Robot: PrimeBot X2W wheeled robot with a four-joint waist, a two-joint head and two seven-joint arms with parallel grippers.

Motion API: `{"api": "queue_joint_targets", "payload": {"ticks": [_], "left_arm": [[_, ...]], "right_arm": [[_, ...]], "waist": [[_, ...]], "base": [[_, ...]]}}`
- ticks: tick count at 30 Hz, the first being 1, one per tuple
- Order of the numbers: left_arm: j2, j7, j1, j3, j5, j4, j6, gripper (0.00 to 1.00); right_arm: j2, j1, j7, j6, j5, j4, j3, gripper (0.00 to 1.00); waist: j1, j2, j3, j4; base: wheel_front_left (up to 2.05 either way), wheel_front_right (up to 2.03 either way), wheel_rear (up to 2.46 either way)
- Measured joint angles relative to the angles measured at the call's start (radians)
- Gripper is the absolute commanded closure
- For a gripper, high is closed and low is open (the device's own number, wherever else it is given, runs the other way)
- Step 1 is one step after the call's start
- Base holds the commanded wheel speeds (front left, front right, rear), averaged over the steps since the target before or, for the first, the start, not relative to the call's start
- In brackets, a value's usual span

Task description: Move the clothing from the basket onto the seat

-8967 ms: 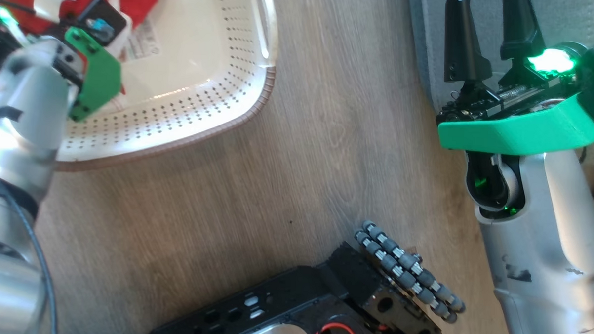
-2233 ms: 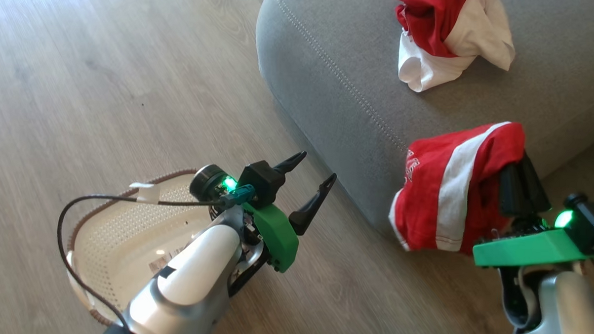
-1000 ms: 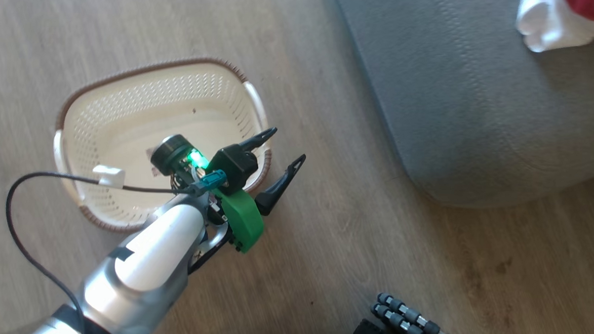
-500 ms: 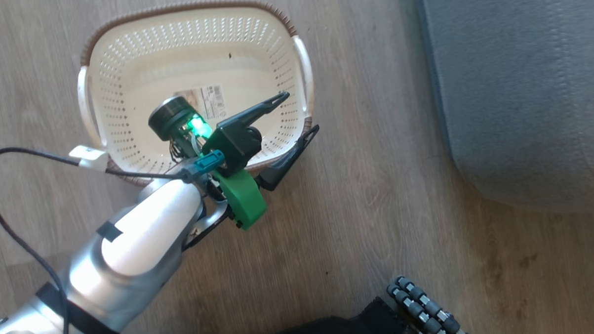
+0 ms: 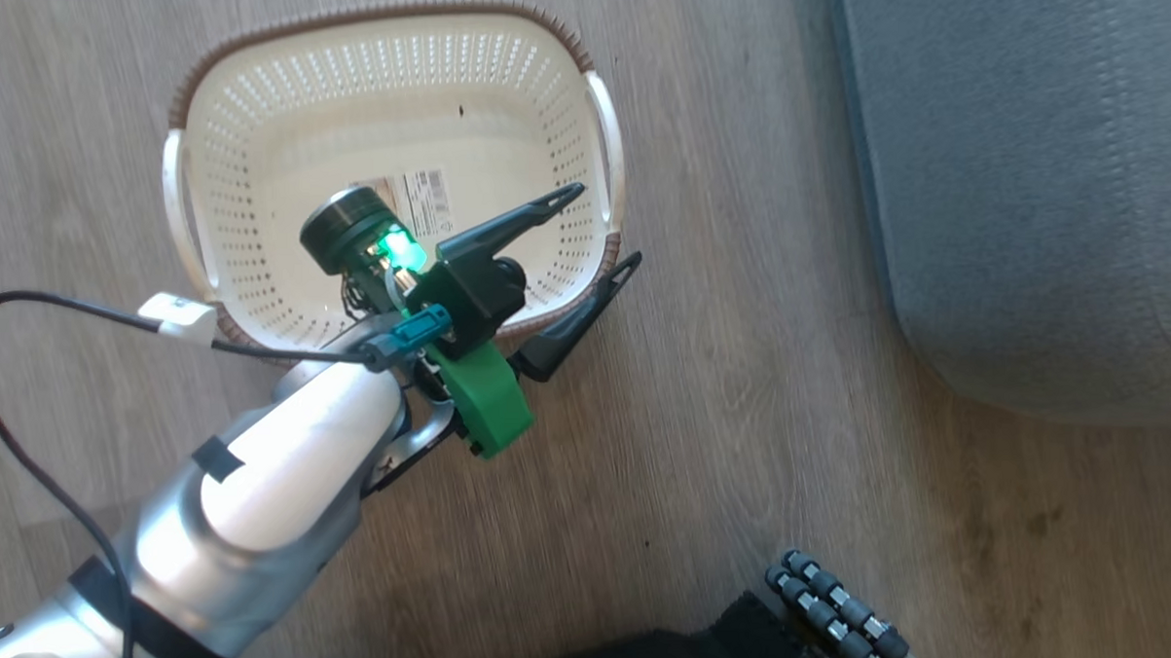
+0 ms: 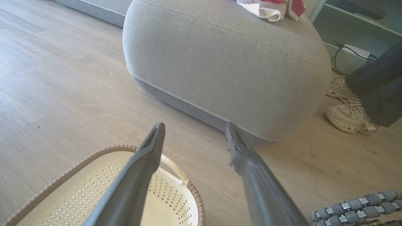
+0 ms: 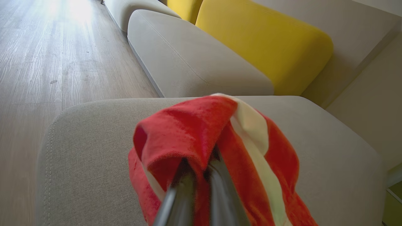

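left gripper (image 5: 607,224) wide apart, empty, over basket (image 5: 292,75) rim | right gripper (image 7: 199,166) pinching clothing (image 7: 188,125) at seat (image 7: 78,150) | shoes (image 6: 348,114) beside seat

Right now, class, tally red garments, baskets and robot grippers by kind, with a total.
Red garments: 2, the lying garment on the seat, the held garment in the right gripper
Baskets: 1, the basket
Grippers: 2, adding the left gripper
Total: 5

L gripper (image 5: 607,224) spread wide, fingers (image 5: 511,224) pointing up-right. Basket (image 5: 363,14) rim runs betw. the two: upper finger over the perforated inside, lower one outside, over wood floor (image 5: 738,422). Label sticker (image 5: 417,192) just left of upper finger. Grey seat (image 5: 1038,189) well right of the fingertips. Black cable (image 5: 22,300) w/ white tag (image 5: 177,317) back behind the finger bases.
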Motion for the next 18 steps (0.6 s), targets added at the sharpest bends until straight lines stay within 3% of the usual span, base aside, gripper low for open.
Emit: {"api": "queue_joint_targets", "payload": {"ticks": [9, 18], "left_arm": [[-0.05, -0.006, 0.001, -0.012, -0.003, 0.025, 0.0, 0.0], [-0.111, -0.015, 0.011, -0.004, -0.031, 0.077, 0.002, 0.0]], "right_arm": [[-0.041, 0.079, -0.042, 0.0, 0.13, 0.074, 0.188, 0.0], [-0.025, 0.296, -0.042, 0.0, 0.265, -0.076, 0.277, 0.0]], "waist": [[0.0, 0.0, -0.112, -0.013], [-0.0001, 0.0001, -0.244, -0.007]], "base": [[0.0, 0.0, 0.0], [0.0, 0.0, 0.0]]}}
